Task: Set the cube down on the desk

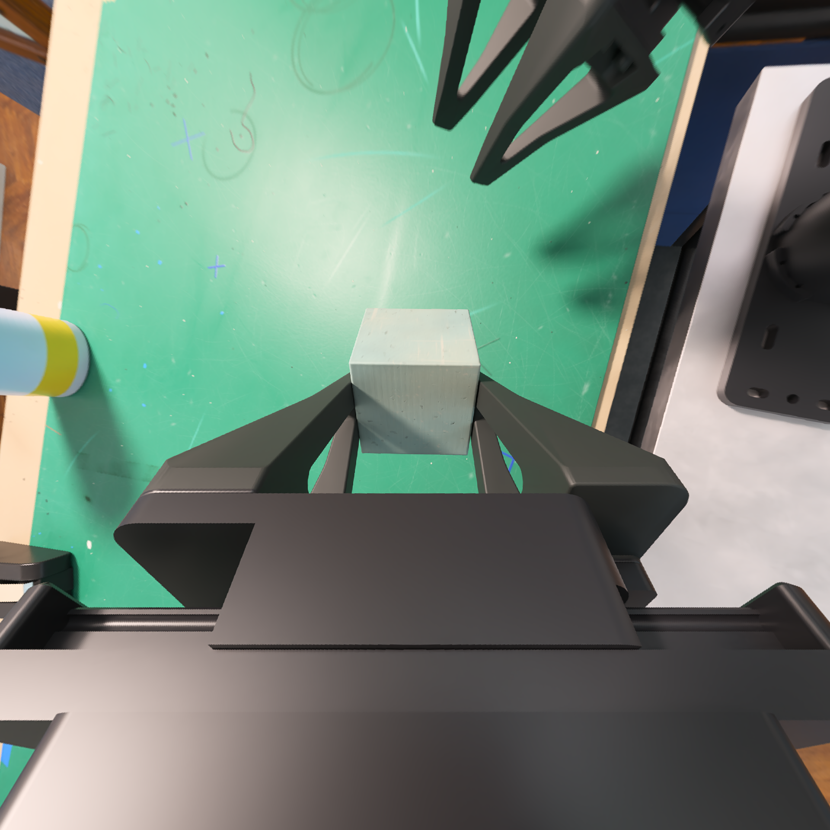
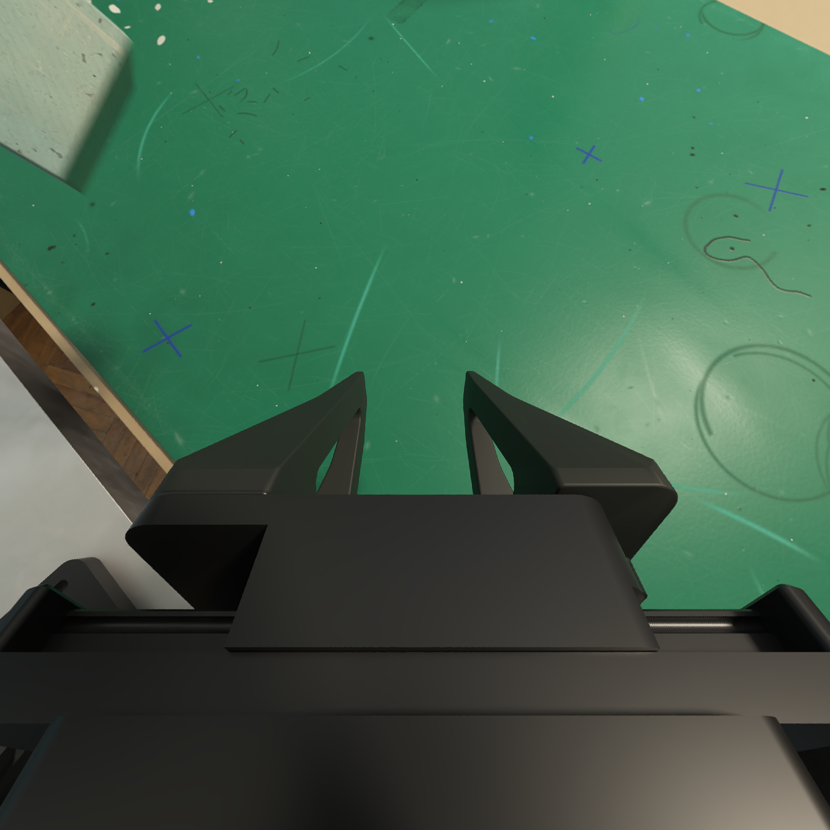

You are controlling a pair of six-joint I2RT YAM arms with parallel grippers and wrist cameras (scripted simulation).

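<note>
A pale grey speckled cube (image 1: 413,381) is between the two fingers of my left gripper (image 1: 414,381), which is shut on it and holds it over the green desk mat (image 1: 278,233). How far it is above the mat I cannot tell. The cube also shows in the right wrist view (image 2: 54,85) at the top left corner. My right gripper (image 2: 414,377) is open and empty above the mat (image 2: 449,202). It also shows in the left wrist view (image 1: 467,148) at the top right, beyond the cube.
A light blue cylinder with a yellow band (image 1: 40,355) lies at the mat's left edge. A dark arm base (image 1: 781,251) stands on a white surface (image 1: 718,471) to the right of the desk. The desk's beige edge (image 1: 646,251) runs along the right.
</note>
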